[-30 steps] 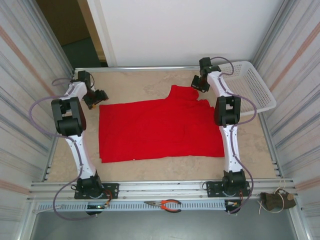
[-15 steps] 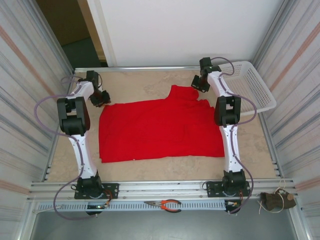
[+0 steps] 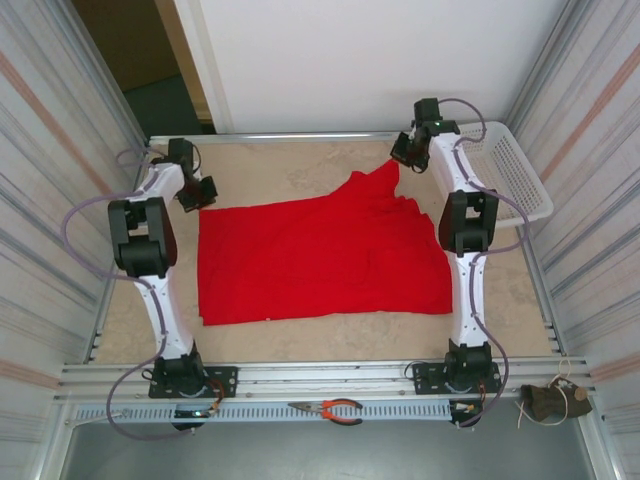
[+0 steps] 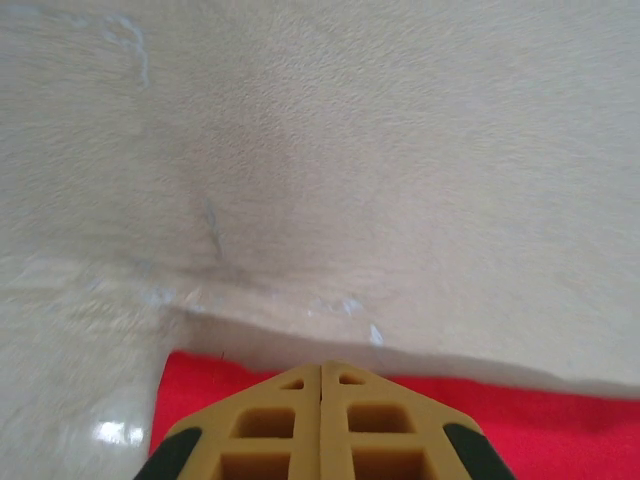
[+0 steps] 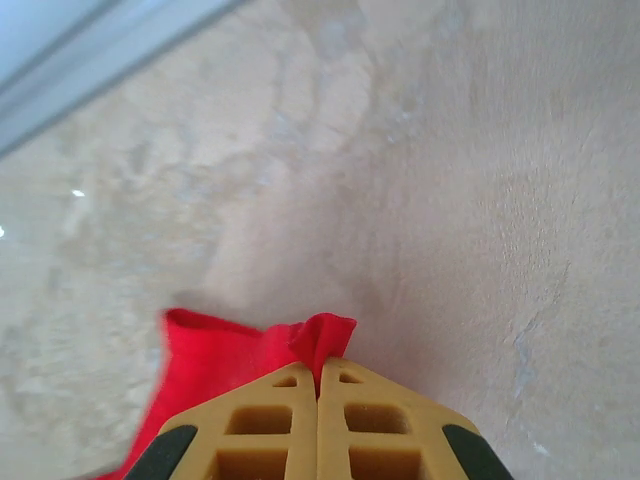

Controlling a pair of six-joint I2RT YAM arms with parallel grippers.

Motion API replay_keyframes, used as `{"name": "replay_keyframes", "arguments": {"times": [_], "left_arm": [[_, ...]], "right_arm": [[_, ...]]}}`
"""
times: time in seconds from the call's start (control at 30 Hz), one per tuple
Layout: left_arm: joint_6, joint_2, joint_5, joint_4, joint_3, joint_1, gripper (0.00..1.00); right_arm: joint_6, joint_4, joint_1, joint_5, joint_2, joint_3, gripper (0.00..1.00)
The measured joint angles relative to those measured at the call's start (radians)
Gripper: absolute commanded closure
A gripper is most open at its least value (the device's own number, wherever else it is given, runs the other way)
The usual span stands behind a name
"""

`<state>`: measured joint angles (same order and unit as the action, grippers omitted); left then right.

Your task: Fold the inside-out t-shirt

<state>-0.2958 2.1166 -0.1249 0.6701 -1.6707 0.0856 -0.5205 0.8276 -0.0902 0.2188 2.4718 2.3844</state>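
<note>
Right gripper: the two tan fingers are pressed together, and a small tuft of red cloth stands up from between their tips, so the jaws are clamped on a fold of the inside-out t-shirt. From above, this gripper sits at the far right of the table, and the pinched part of the shirt rises towards it in a narrow peak (the cloth there is clear of the tabletop).

Left gripper: the fingers are likewise closed tip to tip with no gap between them, directly over the far edge of the red cloth. Whether any cloth is caught between them cannot be made out. In the top view, this gripper is at the shirt's far left corner.

The inside-out t-shirt is spread across the middle of the table between the two arms. It is plain red, lying mostly flat with its long side running left to right, and there are light wrinkles towards the right end.

Surroundings: a white mesh basket stands at the far right corner of the table, just beside the right arm. Red-handled pliers lie on the metal rail at the near edge, between the two arm bases.
</note>
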Motion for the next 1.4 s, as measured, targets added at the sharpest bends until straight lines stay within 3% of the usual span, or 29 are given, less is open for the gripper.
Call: {"name": "replay_keyframes", "arguments": {"times": [0.23,0.3,0.4,0.8,1.4], "left_arm": [[-0.015,-0.135,-0.005,-0.063,0.05,0.005,0.98],[-0.014,-0.136,-0.004,-0.073,0.05,0.005,0.62],[-0.013,-0.102,0.002,-0.048,0.03,0.006,0.42],[0.09,0.154,0.053,0.065,-0.179,-0.007,0.38],[0.138,0.19,0.16,0.116,-0.236,-0.084,0.38]], "right_arm": [[-0.023,-0.044,0.006,0.037,-0.109,-0.018,1.0],[-0.026,-0.047,0.005,0.044,-0.114,-0.018,1.0],[-0.026,-0.047,0.005,0.044,-0.114,-0.027,1.0],[-0.027,-0.058,0.005,0.044,-0.101,-0.092,1.0],[-0.03,-0.079,0.005,0.045,-0.101,-0.092,1.0]]}}
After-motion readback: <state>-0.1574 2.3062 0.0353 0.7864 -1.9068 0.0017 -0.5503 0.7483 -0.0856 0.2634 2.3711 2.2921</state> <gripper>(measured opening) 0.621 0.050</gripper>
